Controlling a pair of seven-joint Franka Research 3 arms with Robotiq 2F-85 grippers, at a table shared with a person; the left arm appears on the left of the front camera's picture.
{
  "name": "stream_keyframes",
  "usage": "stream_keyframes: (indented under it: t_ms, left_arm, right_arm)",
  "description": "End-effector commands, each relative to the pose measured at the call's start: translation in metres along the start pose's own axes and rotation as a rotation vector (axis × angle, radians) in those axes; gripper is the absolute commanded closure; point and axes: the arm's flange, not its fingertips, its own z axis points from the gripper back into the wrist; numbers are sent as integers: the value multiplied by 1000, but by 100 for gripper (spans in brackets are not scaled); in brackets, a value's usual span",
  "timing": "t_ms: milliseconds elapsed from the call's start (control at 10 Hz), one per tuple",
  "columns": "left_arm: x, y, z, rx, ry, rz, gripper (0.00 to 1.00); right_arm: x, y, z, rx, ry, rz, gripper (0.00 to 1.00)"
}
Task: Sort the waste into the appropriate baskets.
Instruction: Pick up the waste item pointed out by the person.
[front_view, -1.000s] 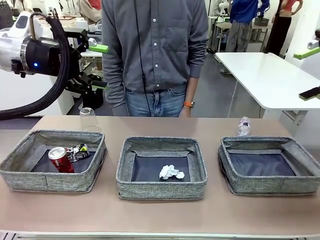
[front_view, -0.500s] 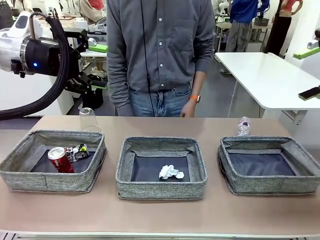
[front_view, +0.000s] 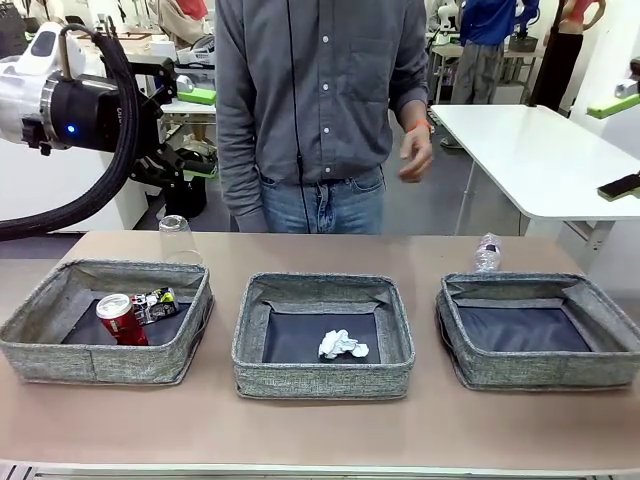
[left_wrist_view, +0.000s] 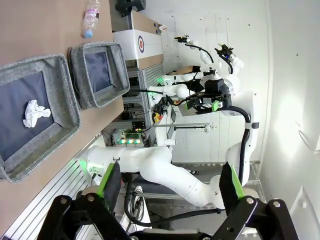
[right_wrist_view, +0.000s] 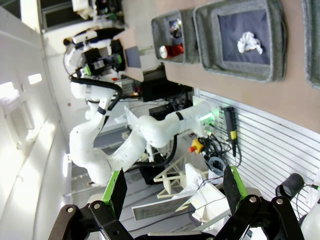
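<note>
Three grey baskets sit in a row across the table (front_view: 320, 430), their long sides running left to right. In the left basket (front_view: 60, 345) a red can (front_view: 121, 320) stands on the dark bottom, leaning a little so that its silver top tips toward the robot's left. Just behind it and to its right lies a crushed can (front_view: 155, 303), flat on the bottom with its long axis roughly across the basket. The middle basket (front_view: 323, 378) holds a crumpled paper ball (front_view: 342, 346) a little right of centre. Nothing shows on the dark bottom of the right basket (front_view: 540, 372). A clear plastic cup (front_view: 175, 238) stands on the table just behind the left basket's far wall, wider end down. A clear plastic bottle (front_view: 487, 253) sits just behind the right basket's far wall. From the left wrist it seems to lie on its side with its blue cap toward that basket, though this is hard to tell from the front. The left gripper (front_view: 199, 134) hangs well above the table at the far left, its fingers spread wide, pointing toward the middle and holding nothing. The right gripper (front_view: 615, 145) is at the right edge, also high, spread apart and empty. A person stands at the far side with one hand (front_view: 415, 150) raised at waist height.
</note>
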Motion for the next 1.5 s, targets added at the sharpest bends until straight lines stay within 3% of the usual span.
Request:
stream_keyframes:
  t_ms: [0,800,900,1100,1200,1300,1400]
  left_arm:
    - [-1,-3,-2,-16,-13,15,0]
    - [-1,-3,-2,-16,-13,15,0]
    - [-1,-3,-2,-16,-13,15,0]
    - [-1,-3,-2,-16,-13,15,0]
    - [-1,-3,-2,-16,-13,15,0]
    - [-1,-3,-2,-16,-13,15,0]
    - [-1,-3,-2,-16,-13,15,0]
  right_arm:
    - [2,3,1,12,-6,14,0]
    - [0,0,0,0,0,0,0]
    - [13,7,-7,-148,-49,-51,0]
    - [81,4,-48,-773,-424,-302,0]
    - [116,-9,-62,-977,-539,-392,0]
    - [144,-20,-70,-1086,-614,-458,0]
    - [162,-24,-75,-1063,-668,-487,0]
